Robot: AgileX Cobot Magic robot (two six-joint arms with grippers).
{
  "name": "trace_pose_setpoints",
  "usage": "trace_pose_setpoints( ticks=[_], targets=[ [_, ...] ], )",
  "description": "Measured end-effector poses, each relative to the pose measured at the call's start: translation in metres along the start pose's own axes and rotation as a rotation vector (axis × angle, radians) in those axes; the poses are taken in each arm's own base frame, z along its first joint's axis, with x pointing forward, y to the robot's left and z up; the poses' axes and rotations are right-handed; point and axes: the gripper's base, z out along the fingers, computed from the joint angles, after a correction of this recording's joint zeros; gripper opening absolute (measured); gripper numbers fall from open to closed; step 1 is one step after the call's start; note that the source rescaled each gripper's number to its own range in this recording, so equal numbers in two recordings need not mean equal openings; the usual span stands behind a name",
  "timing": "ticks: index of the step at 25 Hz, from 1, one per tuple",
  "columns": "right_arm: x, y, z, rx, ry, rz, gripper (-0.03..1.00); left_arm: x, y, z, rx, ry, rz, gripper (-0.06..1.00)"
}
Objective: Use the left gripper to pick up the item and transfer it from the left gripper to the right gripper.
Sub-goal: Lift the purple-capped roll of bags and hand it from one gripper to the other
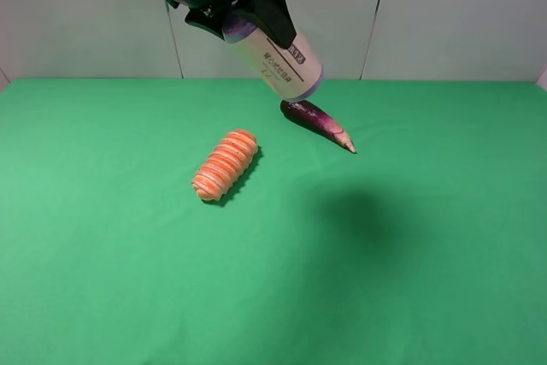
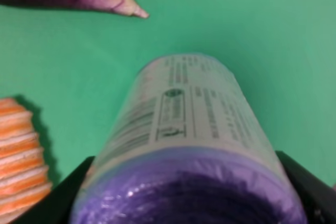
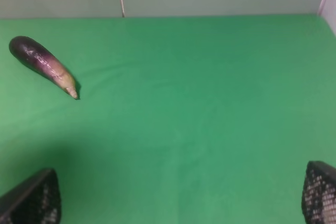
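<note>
The item (image 1: 278, 57) is off the tabletop (image 1: 444, 279), held in the air at the top middle of the high view. The left hand (image 1: 241, 23) is closed tight on its upper end. It is a short cream-white cylinder, tilted so that its free end points down and to the right. That end hangs just above the dark end of the eggplant (image 1: 316, 121) without touching it.

The gripped end is capped with shiny, crinkled purple foil, which the left wrist view shows close up and blurred. A paler lilac band rings the free end. The side carries a printed label of small black text set in blocks and boxes, too small to read. The black fingers (image 2: 63, 198) press on either side of the purple cap.

The right hand (image 3: 176, 198) is spread wide, its two mesh-patterned fingertips far apart, with only green cloth between them. It holds nothing and does not appear in the high view.

An orange-and-white ribbed roll (image 1: 226, 164) lies on the tabletop, left of the eggplant and well apart from it. A soft shadow (image 1: 359, 220) falls on the cloth in front of the eggplant.
</note>
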Motion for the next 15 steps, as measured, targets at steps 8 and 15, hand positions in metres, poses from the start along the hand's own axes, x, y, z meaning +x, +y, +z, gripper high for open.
trace_pose_setpoints(
  ticks=[8, 15],
  targets=[
    [0.000, 0.000, 0.000, 0.000, 0.000, 0.000, 1.00, -0.001, -0.005, 0.000, 0.057, -0.015, 0.034, 0.00],
    [0.000, 0.000, 0.000, 0.000, 0.000, 0.000, 1.00, 0.015, -0.003, 0.017, 0.128, 0.030, 0.054, 0.00]
  ],
)
